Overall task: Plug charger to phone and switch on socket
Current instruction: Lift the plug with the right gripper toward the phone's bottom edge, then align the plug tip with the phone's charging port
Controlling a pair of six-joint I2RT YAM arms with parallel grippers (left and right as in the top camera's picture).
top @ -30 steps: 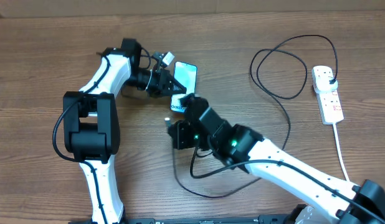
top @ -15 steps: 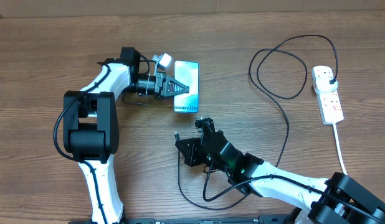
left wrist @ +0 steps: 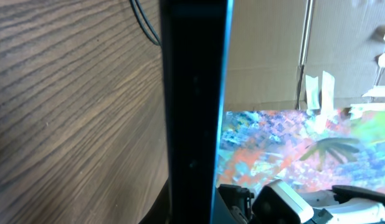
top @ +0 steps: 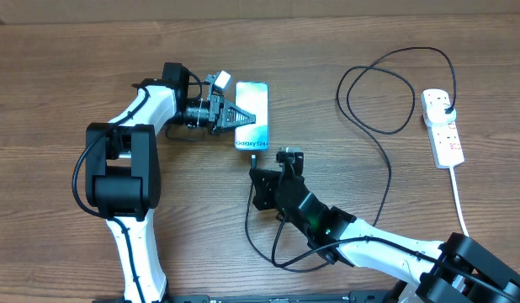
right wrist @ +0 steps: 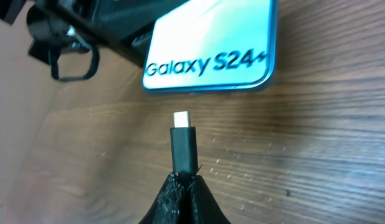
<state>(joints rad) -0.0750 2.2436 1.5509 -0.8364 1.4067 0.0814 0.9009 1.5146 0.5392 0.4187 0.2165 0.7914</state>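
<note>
Right wrist: charger tip between closed jaws, just short of phone.

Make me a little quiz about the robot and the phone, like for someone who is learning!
1. True or false: the charger tip is already inside the phone.
2. What does the left hand grip? A the phone, B the charger, C nothing.
3. Fill in: the right hand is shut on the ____.
Key: 1 false; 2 A; 3 charger.
</note>
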